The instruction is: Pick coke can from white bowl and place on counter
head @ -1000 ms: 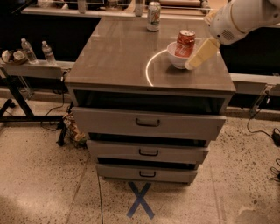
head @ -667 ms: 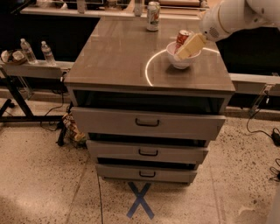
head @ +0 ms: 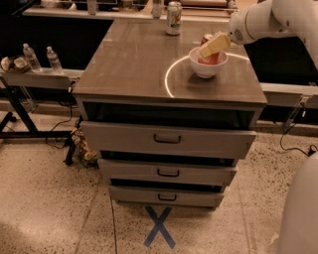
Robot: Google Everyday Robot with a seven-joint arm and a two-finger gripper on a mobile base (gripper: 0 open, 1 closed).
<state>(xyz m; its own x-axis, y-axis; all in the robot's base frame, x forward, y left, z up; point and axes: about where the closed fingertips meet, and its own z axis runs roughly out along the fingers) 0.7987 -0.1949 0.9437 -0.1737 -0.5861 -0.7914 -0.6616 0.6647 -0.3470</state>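
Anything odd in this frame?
Red aluminium soda can sits inside the glossy white ceramic bowl on the grey-brown counter; the end effector is over it. The grey top drawer hangs ajar. A crumpled snack bag lies on the floor.

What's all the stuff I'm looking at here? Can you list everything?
Counter: one, grey-brown, cabinet top.
Bowl: one, white, on counter's right side.
Coke can: one, red, inside bowl.
Pale can: one, white-green, counter's far edge.
Drawers: three, grey, below counter.
Water bottles: two, clear, shelf at left.
X mark: one, blue, floor in front.
Arm: one, white, upper right.
Gripper: one, yellowish, over the bowl at the coke can.
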